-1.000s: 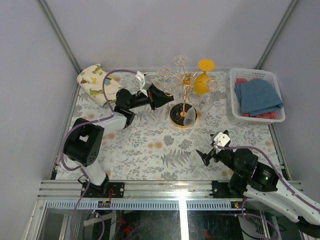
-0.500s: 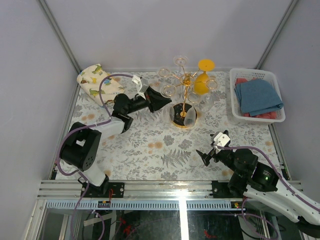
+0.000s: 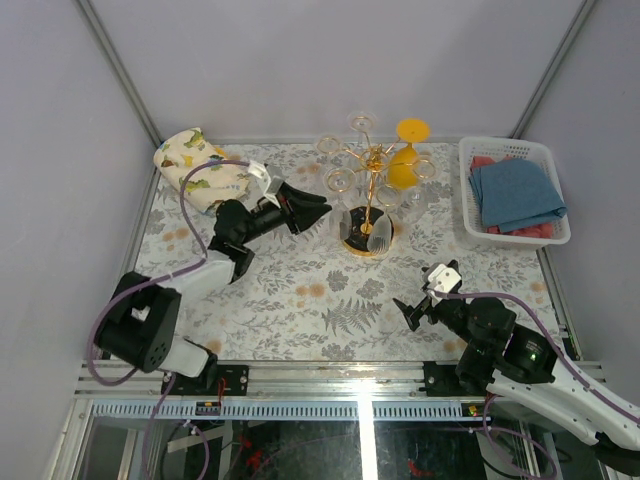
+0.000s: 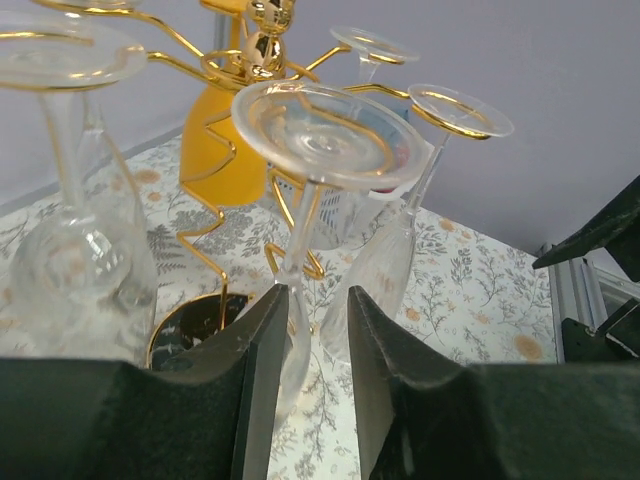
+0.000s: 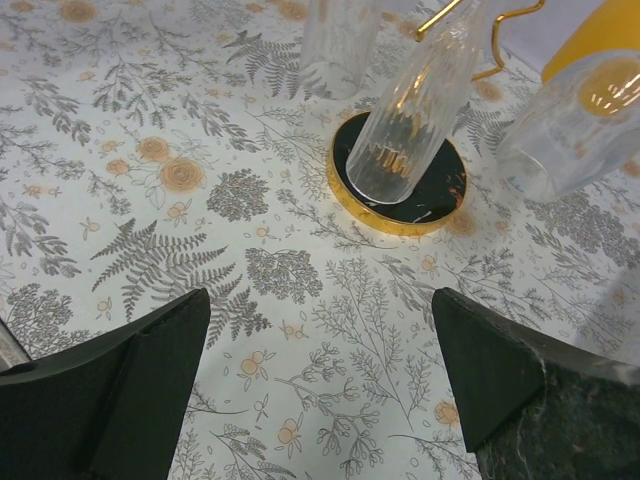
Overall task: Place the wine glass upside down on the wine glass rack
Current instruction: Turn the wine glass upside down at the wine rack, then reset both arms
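Left gripper [image 4: 318,300] — jaws parted, empty, drawn back short of the wine glass [image 4: 325,140] hanging upside down on the wine glass rack [image 4: 262,45]; right gripper [image 3: 407,314] — spread wide.

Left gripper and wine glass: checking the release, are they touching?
No. Left wrist view: wine glass stem is beyond both fingertips of left gripper.

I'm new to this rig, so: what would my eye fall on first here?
A gold wire rack hung with upside-down clear glasses and one yellow wine glass stands at the far middle of the floral table. The left gripper is just short of a clear wine glass. A white basket of blue cloths sits far right.
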Action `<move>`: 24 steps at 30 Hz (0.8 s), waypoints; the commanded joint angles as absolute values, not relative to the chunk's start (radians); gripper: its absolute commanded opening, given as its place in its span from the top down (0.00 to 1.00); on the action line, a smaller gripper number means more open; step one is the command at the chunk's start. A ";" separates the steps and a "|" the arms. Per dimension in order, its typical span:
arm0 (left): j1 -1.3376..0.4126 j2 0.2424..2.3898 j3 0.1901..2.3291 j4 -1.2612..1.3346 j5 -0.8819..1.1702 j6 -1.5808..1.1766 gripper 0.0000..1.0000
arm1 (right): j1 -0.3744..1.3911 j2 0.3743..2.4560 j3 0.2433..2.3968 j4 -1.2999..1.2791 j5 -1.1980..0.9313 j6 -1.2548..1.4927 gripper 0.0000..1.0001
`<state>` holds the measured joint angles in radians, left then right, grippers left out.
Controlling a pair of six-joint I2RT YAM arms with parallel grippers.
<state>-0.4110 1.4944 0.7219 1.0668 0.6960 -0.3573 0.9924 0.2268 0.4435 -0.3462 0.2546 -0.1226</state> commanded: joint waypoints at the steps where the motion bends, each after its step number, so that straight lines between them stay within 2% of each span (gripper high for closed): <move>1: -0.403 1.323 0.639 0.938 0.534 -0.347 0.69 | 0.990 0.230 0.473 -0.296 0.337 -0.124 0.01; 7: -0.403 1.022 0.561 0.558 0.358 -0.374 0.64 | 0.990 0.248 0.494 -0.311 0.352 -0.124 0.01; 11: -0.402 0.830 0.548 0.301 0.240 -0.365 0.51 | 0.990 0.258 0.534 -0.336 0.369 -0.094 0.01; 16: -0.403 0.635 0.567 0.021 0.158 -0.366 0.44 | 0.990 0.281 0.634 -0.415 0.538 0.055 0.00; 17: -0.402 0.607 0.577 -0.028 0.146 -0.366 0.38 | 0.990 0.280 0.647 -0.428 0.577 0.099 0.00; 18: -0.402 0.583 0.586 -0.070 0.134 -0.365 0.28 | 0.990 0.279 0.656 -0.444 0.604 0.123 0.00; 21: -0.402 0.520 0.616 -0.188 0.096 -0.355 0.18 | 0.990 0.261 0.662 -0.483 0.686 0.178 0.00; 22: -0.402 0.504 0.626 -0.220 0.087 -0.348 0.10 | 0.991 0.247 0.660 -0.489 0.700 0.187 0.01; 24: -0.402 0.480 0.657 -0.285 0.077 -0.334 0.05 | 0.990 0.216 0.654 -0.493 0.731 0.198 0.00</move>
